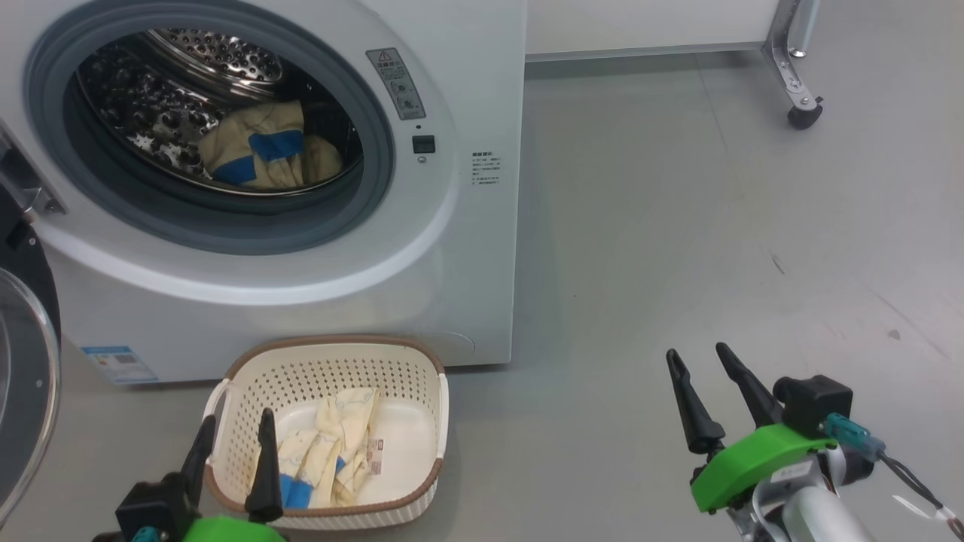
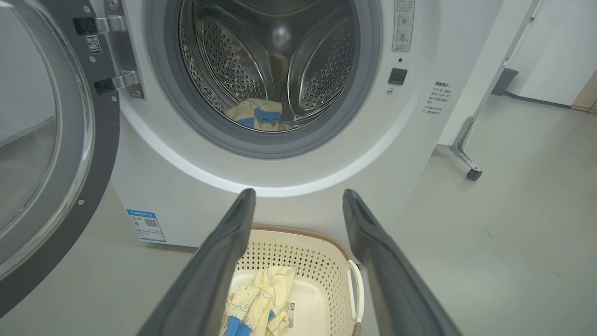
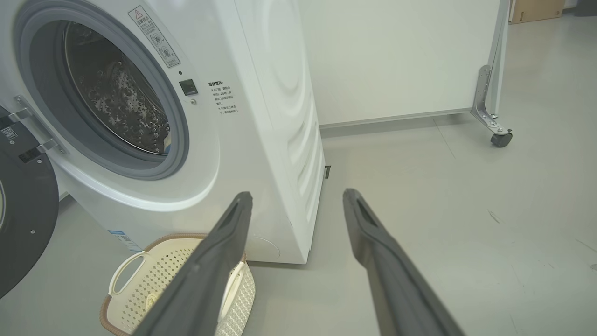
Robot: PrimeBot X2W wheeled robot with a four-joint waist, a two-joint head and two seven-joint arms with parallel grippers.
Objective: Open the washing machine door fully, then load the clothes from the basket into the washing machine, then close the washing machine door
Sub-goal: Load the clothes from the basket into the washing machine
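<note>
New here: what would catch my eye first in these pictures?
A white washing machine stands upper left, round door swung open, a cream-and-blue garment in its drum. Before it, a basket holds more clothes. The left gripper hangs open by the basket, the right gripper farther right.

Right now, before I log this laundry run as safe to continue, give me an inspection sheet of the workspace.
Surface: grey floor, a few dark scuffs.
Job's things: washing machine door swung open; loaded garment inside the washing machine drum; remaining garment in the basket, which stands on the floor before the machine.
Clutter: nothing seen.
Grippers: left gripper open, empty, by the basket's near left corner; right gripper open, empty, over bare floor.
Cables: thin cable at the right wrist.
Surroundings: white panel on a castor leg.
</note>
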